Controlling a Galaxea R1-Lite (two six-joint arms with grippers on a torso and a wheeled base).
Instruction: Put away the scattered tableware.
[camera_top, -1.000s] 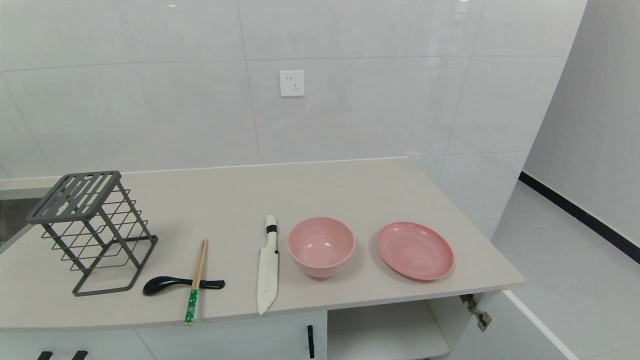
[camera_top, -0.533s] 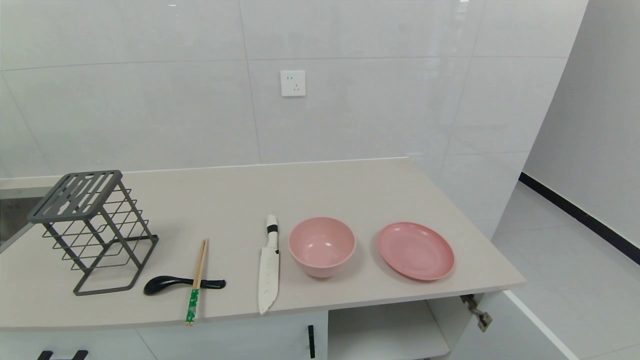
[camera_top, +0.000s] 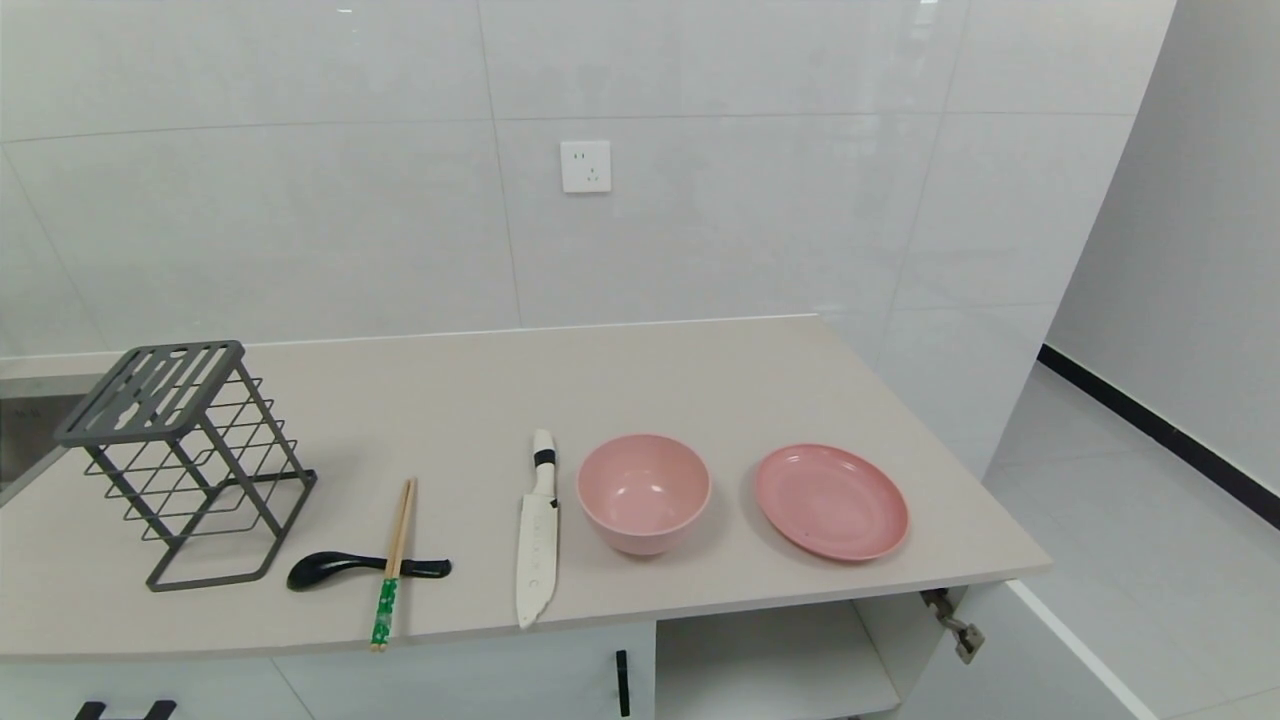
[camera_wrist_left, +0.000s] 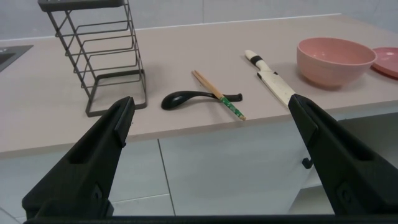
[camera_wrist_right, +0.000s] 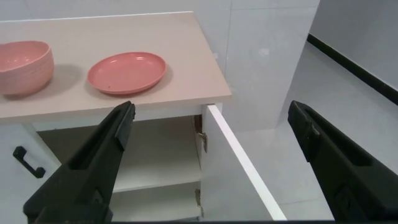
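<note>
On the beige counter (camera_top: 640, 390), from left to right near the front edge, lie a black spoon (camera_top: 340, 569) with wooden chopsticks (camera_top: 392, 565) across its handle, a white knife (camera_top: 537, 535), a pink bowl (camera_top: 643, 492) and a pink plate (camera_top: 830, 500). My left gripper (camera_wrist_left: 211, 102) hangs open in front of the counter edge, facing the spoon (camera_wrist_left: 186, 98), chopsticks (camera_wrist_left: 219, 102) and knife (camera_wrist_left: 273, 78). My right gripper (camera_wrist_right: 211, 107) is open and empty, level with the counter's right end, with the plate (camera_wrist_right: 127, 71) and bowl (camera_wrist_right: 22, 65) beyond it.
A dark wire rack (camera_top: 180, 460) stands upright at the counter's left. Under the plate, a white cabinet door (camera_wrist_right: 239, 168) hangs open, showing bare shelves (camera_wrist_right: 155, 168). A tiled wall backs the counter. Open floor lies to the right.
</note>
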